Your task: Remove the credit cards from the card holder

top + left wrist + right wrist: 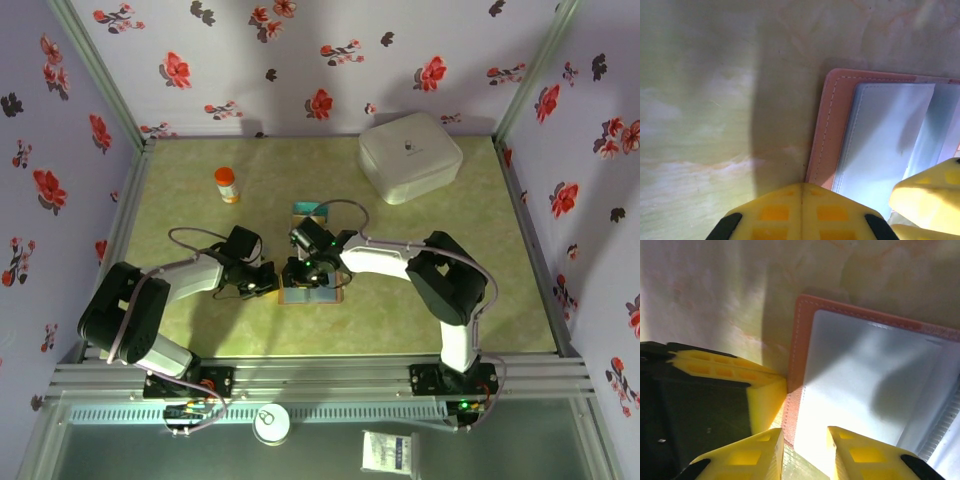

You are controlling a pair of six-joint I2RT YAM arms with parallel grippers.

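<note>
The card holder (pixel 318 293) lies open on the table between both arms, brown-rimmed (pixel 832 125) with a blue-grey inside (pixel 865 370). My left gripper (pixel 802 186) is shut with nothing in it, its tips pressed against the holder's left edge. My right gripper (pixel 805 432) is just to the right. Its jaws stand apart over the holder's near corner, one finger over the table and one over the blue-grey pocket. Teal-blue credit cards (pixel 311 211) lie on the table just behind the holder. Whether any card sits inside the pockets is hidden.
An orange pill bottle (pixel 228 184) stands at the back left. A big white rounded box (pixel 410 155) sits at the back right. Flowered walls close in the table on three sides.
</note>
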